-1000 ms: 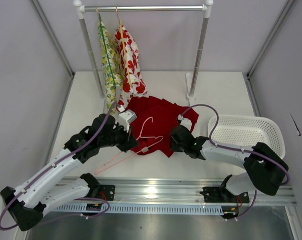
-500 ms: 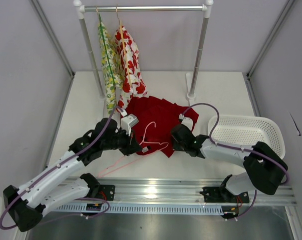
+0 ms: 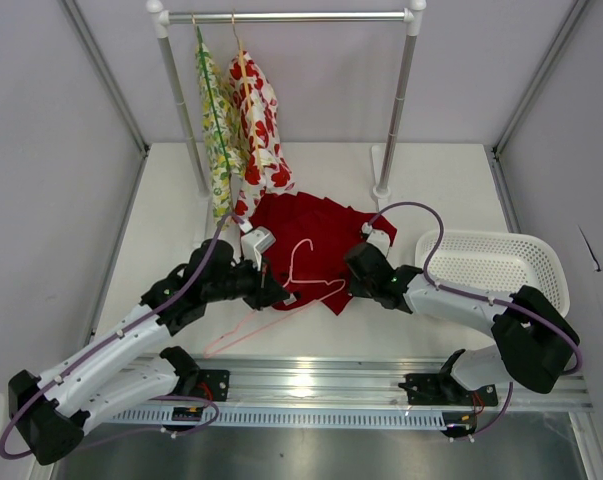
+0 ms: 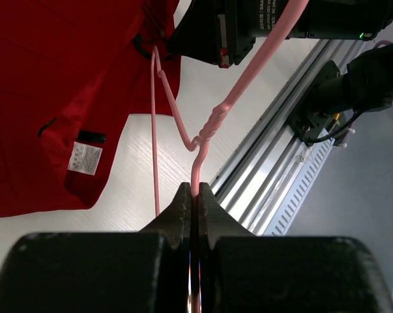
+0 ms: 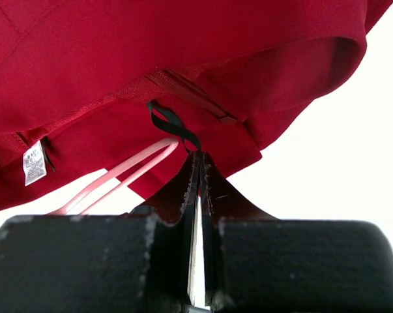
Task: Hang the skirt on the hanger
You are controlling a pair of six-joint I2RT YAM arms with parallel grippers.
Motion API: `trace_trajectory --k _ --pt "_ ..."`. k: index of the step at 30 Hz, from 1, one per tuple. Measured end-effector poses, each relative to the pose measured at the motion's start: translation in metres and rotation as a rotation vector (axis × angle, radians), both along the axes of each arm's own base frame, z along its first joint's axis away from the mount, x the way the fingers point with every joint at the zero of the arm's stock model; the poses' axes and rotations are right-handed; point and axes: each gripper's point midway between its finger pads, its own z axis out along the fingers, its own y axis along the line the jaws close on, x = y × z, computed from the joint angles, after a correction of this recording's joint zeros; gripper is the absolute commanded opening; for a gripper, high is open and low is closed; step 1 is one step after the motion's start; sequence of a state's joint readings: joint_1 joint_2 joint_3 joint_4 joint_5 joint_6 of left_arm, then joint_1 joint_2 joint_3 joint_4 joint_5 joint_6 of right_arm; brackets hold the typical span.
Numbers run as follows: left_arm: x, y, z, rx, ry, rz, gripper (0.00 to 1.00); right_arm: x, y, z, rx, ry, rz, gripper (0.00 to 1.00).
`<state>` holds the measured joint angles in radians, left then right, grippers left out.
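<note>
When I read the left wrist view, the left gripper (image 4: 195, 190) has its fingers pressed together on the wire of the hanger (image 4: 208, 125), pinching it just below the twisted neck. From that grip the pale pink wire runs on toward the near edge of the skirt (image 4: 66, 72). In the top view, the hook overlaps the middle of the skirt. The long bottom wire trails off the skirt's near left side over the bare table (image 3: 161, 200).

The right gripper (image 5: 197, 156) is also closed, with its tips at the near right edge of the skirt. I see the lower end of a black loop (image 5: 173, 124), sewn to the skirt's band, caught between those tips. A bend of pink wire shows just left of the fingers, over the skirt's edge.

The skirt lies spread on the table between the two grippers. A small white label (image 4: 84, 158) shows close to its near edge.

- Behind the skirt: a metal rack (image 3: 281, 16).
- At the skirt's far left corner: a white garment with red prints (image 3: 259, 120) hangs from the rack, its lower end overlapping that corner. A yellow-green floral garment (image 3: 216, 120) hangs just left of it.
- Right of the skirt: a white basket (image 3: 541, 250), close by but apart.
</note>
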<state>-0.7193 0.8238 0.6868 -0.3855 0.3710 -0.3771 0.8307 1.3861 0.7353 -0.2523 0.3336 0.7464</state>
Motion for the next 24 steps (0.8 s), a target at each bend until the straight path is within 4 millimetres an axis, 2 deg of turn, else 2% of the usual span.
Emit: trace_trajectory --k 13,24 --pt "0.009 -0.009 -0.001 -0.025 -0.002 0.01 0.0 0.001 0.001 0.002 0.002 0.001 0.0 0.0" --pt "0.014 -0.015 -0.013 -0.05 0.01 0.021 0.0 0.005 0.006 0.011 0.017 -0.012 0.008 0.0"
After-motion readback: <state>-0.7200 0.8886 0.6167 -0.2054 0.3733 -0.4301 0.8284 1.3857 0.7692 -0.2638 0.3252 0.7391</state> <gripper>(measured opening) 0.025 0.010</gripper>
